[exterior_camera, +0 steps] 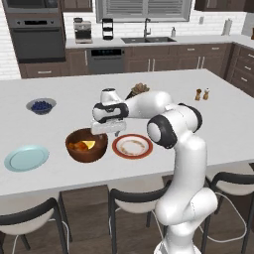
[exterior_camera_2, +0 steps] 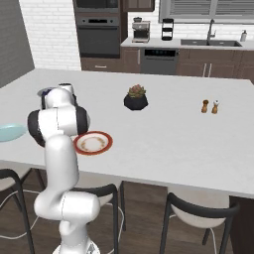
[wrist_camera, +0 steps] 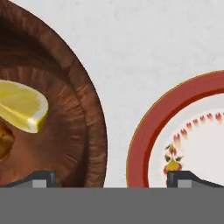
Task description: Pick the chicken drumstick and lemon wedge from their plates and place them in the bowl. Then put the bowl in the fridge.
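Left base view: claw [exterior_camera: 117,133] hanging wide open and empty just above the gap between bowl [exterior_camera: 87,145] and red-rimmed plate [exterior_camera: 132,146]. Lemon wedge [exterior_camera: 88,144] and chicken drumstick [exterior_camera: 78,146] lying inside the bowl, partly masked by its near wall. Light blue plate [exterior_camera: 27,158] sitting bare to the left, well apart from the bowl, close to the near edge of the tabletop [exterior_camera: 198,129]. Small grey bowl of blueberries [exterior_camera: 41,105] farther back left. Plant pot [exterior_camera: 140,89] mostly hidden behind the arm. Broad free surface to the right, up to the salt and pepper shakers [exterior_camera: 202,94].

Right base view: bowl and claw blocked by the arm's own links. Red-rimmed plate [exterior_camera_2: 93,143] near the front edge; blue plate [exterior_camera_2: 11,132] cut off at the left border. Plant pot [exterior_camera_2: 136,98] fully in sight, with wide bare tabletop [exterior_camera_2: 173,134] around it.

Hand view: fingertips [wrist_camera: 41,178] spread far apart, nothing between them. Bowl rim [wrist_camera: 92,127] at left, plate rim [wrist_camera: 146,144] at right, separated by a strip of tabletop [wrist_camera: 131,52]. Lemon wedge [wrist_camera: 24,105] inside the bowl; drumstick [wrist_camera: 4,142] cropped at the left border, hard to make out.
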Controlling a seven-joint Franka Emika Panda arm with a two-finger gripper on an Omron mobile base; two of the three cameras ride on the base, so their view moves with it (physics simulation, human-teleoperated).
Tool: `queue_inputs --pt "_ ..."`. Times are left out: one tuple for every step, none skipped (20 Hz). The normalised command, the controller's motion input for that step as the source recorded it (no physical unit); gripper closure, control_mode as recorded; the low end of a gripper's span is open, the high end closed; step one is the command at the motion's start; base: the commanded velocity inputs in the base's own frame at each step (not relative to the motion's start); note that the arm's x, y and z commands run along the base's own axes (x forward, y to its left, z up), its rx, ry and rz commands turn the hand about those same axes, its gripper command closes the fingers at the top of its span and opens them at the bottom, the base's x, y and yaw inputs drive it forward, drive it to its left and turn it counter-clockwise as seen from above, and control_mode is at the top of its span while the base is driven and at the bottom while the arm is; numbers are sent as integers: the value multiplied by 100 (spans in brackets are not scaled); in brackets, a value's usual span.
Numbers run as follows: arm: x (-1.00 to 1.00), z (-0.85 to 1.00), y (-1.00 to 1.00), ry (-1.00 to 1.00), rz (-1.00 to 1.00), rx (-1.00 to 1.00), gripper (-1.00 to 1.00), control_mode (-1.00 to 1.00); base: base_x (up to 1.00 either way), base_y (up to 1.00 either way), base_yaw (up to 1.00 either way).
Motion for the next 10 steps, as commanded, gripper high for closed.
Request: queue_inputs --pt "79 -6 0 0 -34 0 -100 -100 0 0 0" --pt "63 -2 9 0 -34 0 -100 -100 0 0 0" --pt "52 -13 14 0 -33 0 -100 -100 0 0 0" --pt "24 -19 29 0 -31 0 -100 -100 0 0 0" --pt "17 -30 30 0 -30 0 -100 -100 0 0 0" --pt "19 -24 21 0 -29 0 -100 -100 0 0 0" --pt "19 -20 24 0 -28 0 -100 -100 0 0 0" --pt "5 -18 24 0 -27 0 -100 -100 0 0 0" --pt "0 -20 25 0 -26 0 -100 -100 0 0 0" --pt "0 -24 26 1 -25 0 -100 -100 0 0 0"
